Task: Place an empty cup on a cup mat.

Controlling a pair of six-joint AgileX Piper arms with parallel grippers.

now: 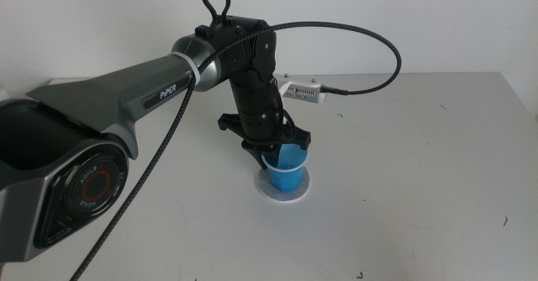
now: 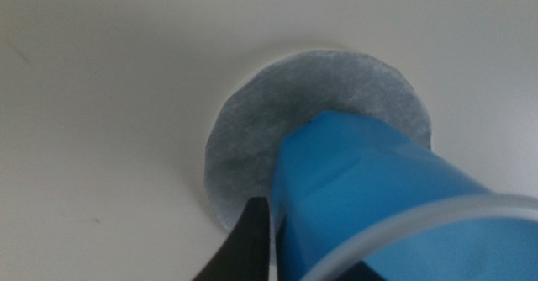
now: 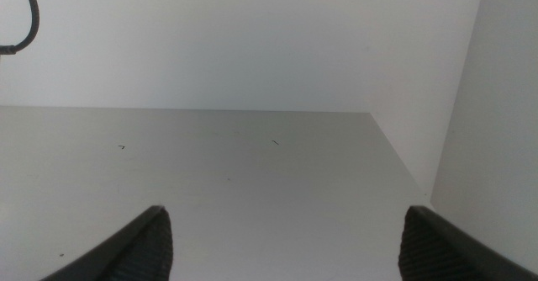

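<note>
Your left arm (image 1: 126, 96) enters from the 9 o'clock side of the middle view and reaches toward the centre of the table (image 1: 437, 163). Its left gripper (image 1: 273, 151) points down, and you have its dark jaws clamped on the blue cup (image 1: 287, 169) near the rim. The cup stands upright on the cup mat (image 1: 283, 193), whose white edge shows around the base from about 3 to 9 o'clock; you cannot tell from this view whether the base is fully settled. In your left wrist view the cup (image 2: 378, 197) fills the near field over the mottled grey cup mat (image 2: 252, 129), with one dark jaw pressed against the cup's side. A small white device (image 1: 304, 92) on a black cable (image 1: 370, 33) sits at 1 o'clock from the cup. Your right gripper (image 3: 282, 243) is out of the middle view; its own camera shows the jaws spread wide, holding nothing, above bare table (image 3: 252, 172).
</note>
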